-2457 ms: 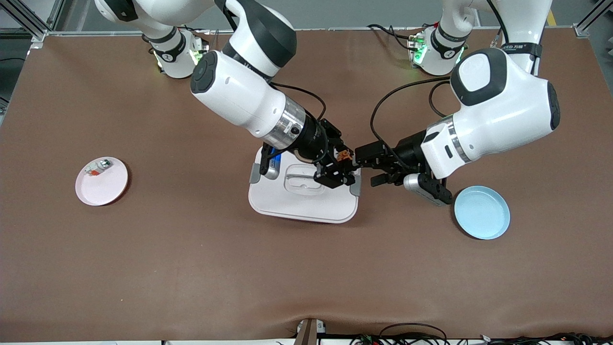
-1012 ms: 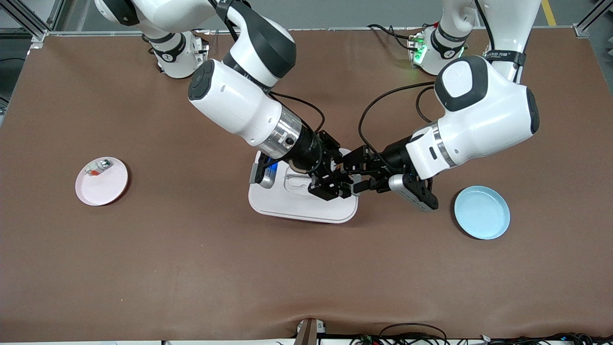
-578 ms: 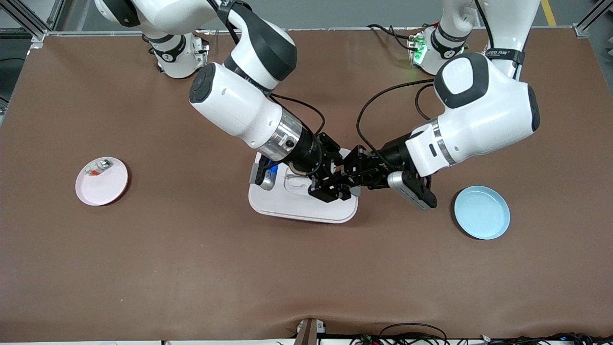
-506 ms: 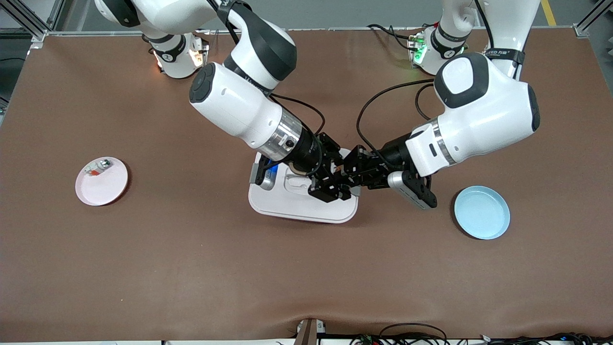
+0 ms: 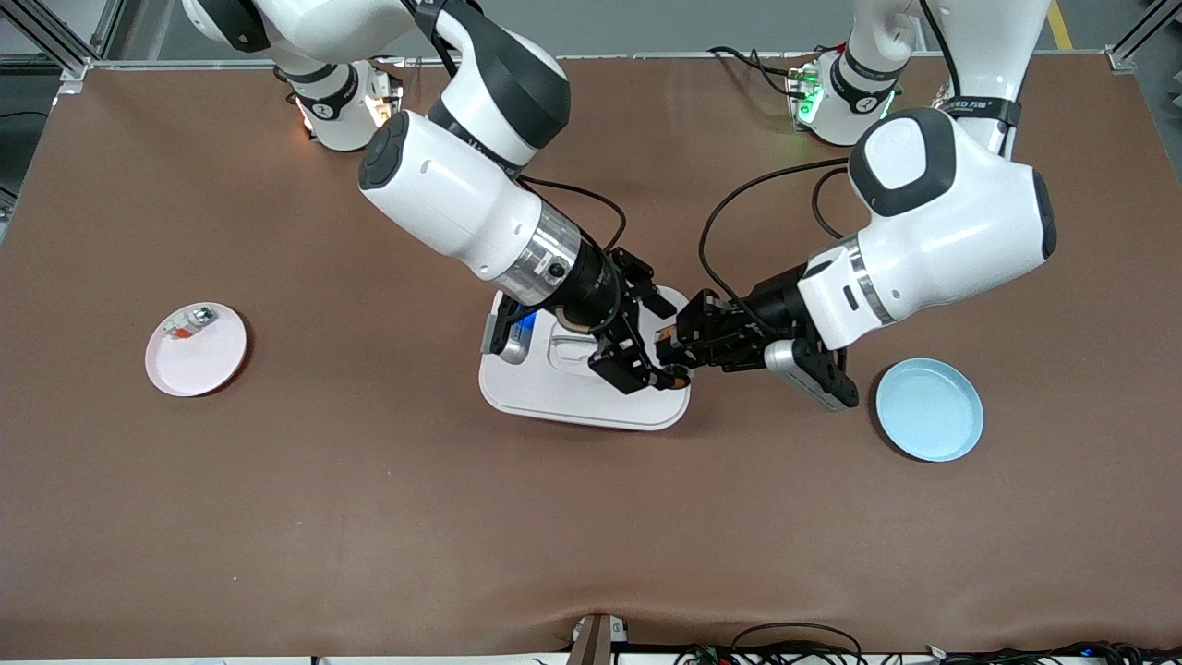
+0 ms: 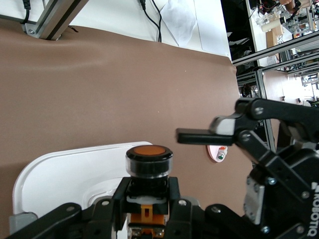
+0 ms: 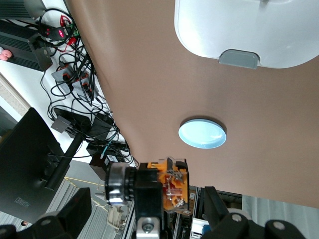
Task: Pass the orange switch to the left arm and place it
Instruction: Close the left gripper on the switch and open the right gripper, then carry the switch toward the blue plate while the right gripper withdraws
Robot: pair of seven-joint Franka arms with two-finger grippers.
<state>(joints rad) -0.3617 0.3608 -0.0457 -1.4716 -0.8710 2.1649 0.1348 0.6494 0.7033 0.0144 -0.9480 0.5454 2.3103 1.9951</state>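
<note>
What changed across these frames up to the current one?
The left gripper closed in over the box, took the orange switch from the right gripper, which opened, and has begun drawing away. The pink plate, its small part and the blue plate stayed put.

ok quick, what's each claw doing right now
left claw: closed on the orange switch, over the box.
right claw: open, fingers apart beside the switch, over the box.
</note>
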